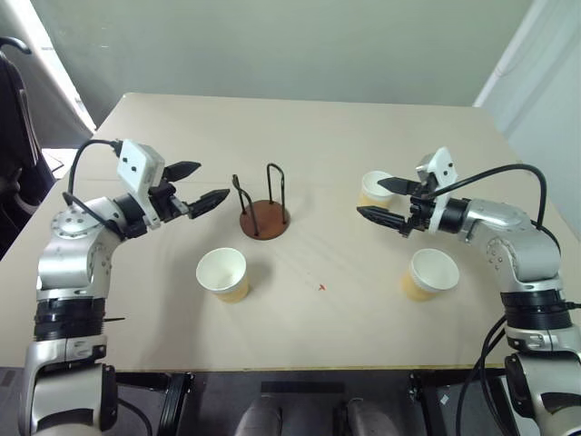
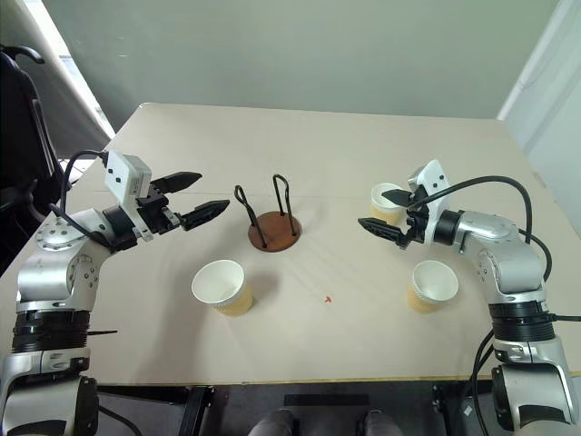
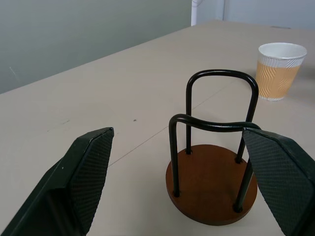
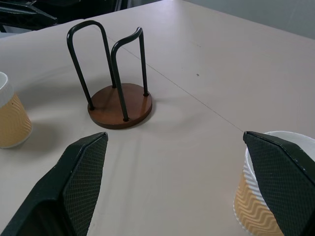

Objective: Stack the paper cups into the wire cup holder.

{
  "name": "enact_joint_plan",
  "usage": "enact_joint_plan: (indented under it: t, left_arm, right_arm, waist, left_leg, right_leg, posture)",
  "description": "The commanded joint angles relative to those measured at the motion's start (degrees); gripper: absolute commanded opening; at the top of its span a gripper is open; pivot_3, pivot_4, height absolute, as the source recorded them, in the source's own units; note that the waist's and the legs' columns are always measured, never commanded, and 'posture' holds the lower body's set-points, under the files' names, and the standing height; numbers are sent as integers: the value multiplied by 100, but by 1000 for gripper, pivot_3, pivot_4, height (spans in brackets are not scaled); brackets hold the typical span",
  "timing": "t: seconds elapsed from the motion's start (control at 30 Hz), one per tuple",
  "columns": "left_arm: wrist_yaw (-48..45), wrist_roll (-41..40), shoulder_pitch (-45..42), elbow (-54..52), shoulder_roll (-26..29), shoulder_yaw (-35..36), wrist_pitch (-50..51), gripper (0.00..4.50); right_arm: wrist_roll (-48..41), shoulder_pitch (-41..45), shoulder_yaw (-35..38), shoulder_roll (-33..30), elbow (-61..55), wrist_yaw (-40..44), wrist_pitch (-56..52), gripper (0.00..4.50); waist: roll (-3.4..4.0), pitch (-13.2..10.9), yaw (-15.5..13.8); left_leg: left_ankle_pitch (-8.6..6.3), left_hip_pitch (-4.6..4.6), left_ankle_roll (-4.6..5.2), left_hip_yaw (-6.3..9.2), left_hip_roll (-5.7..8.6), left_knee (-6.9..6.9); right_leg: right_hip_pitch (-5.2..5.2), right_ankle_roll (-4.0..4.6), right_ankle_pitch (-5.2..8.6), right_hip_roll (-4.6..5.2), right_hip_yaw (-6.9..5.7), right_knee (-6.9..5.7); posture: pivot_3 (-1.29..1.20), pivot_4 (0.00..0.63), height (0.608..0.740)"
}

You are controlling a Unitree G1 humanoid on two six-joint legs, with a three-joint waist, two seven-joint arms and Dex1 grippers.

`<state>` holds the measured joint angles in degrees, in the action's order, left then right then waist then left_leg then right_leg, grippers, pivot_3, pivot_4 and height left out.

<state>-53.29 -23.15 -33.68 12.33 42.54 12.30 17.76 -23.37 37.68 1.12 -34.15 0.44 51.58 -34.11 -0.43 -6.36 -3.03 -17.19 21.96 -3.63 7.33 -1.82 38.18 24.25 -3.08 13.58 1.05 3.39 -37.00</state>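
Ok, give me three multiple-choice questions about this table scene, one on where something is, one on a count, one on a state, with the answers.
1. Where is the wire cup holder?
A. between the two grippers
B. at the table's far edge
C. beside the right arm's elbow

2. How many paper cups stand on the table?
A. one
B. three
C. five

3. What is in the holder?
A. one cup
B. two cups
C. nothing

Answers: 1 A, it sits between the left gripper and right gripper. 2 B, three cups. 3 C, its base is bare.
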Motion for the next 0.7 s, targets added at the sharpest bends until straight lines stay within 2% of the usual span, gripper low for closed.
enact_joint_plan:
  t: [0.03,0.43,0.7]
  left_arm:
    - [21,-30,-96,-157,37,55,-15,4500]
    - [-260,-27,-230,0,49,-93,14,4500]
    - [-943,-189,-143,-141,264,-326,414,4500]
  right_arm:
    - [3,75,50,-118,-164,42,69,4465]
    - [-99,75,48,-276,-237,174,-115,4465]
    - [-178,33,102,-337,-426,213,-327,4465]
  waist:
    - [0,0,-1]
    - [0,0,-6]
    - [0,0,0]
  left_leg:
    - [0,0,0,0,0,0]
    - [0,0,0,0,1,1]
    - [0,0,0,-1,0,1]
  right_leg:
    - [0,0,0,0,0,0]
    - [-1,0,0,0,0,0]
    - [-1,0,0,0,1,0]
  posture:
    - [0,150,740]
    - [0,150,740]
    - [0,150,740]
